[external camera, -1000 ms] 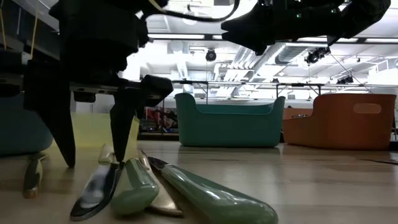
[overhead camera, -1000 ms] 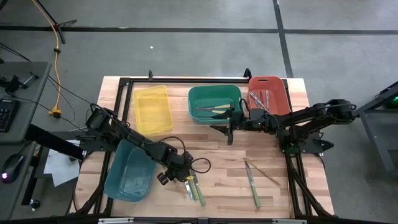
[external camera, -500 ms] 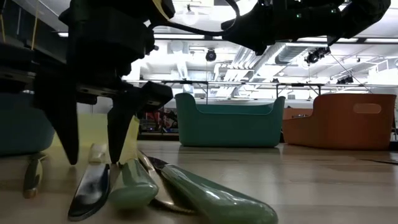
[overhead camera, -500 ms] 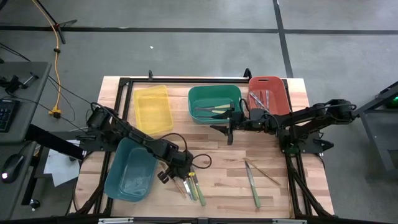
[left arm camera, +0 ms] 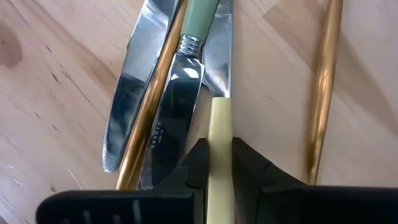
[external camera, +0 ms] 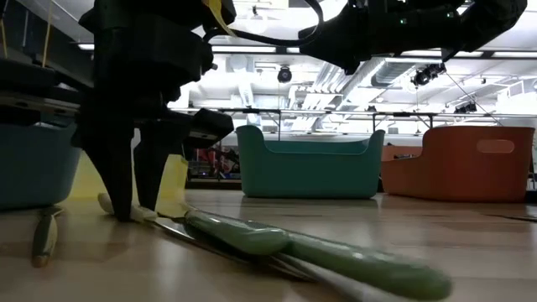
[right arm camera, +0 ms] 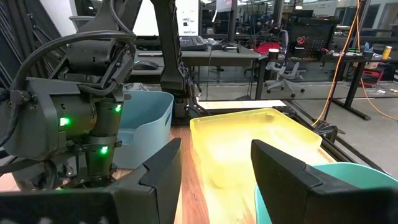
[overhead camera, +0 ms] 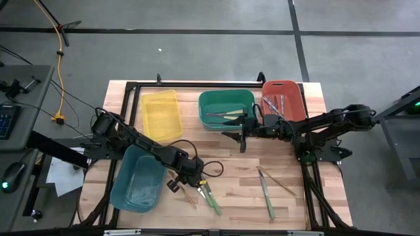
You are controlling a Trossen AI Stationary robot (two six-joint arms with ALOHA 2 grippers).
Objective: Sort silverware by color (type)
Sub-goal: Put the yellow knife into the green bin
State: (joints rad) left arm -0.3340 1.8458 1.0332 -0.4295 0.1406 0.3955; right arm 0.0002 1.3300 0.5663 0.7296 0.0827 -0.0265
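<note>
The left claw (left arm camera: 217, 163) pinches a pale-yellow utensil handle (left arm camera: 220, 134) lying among green-handled knives (overhead camera: 211, 196) on the worktop (overhead camera: 236, 177) beside the light-blue bin (overhead camera: 136, 179); the right claw (overhead camera: 242, 139) hangs spread beside the teal bin (overhead camera: 226, 108).

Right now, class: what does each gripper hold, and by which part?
The left gripper pinches a pale yellow utensil handle partway along it; the right gripper holds nothing.

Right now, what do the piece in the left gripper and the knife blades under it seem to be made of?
The pale yellow handle pinched by the left gripper looks like matte plastic: flat cream colour, no glare. The knife blades look like polished steel, mirror-bright with stamped lettering.
</note>
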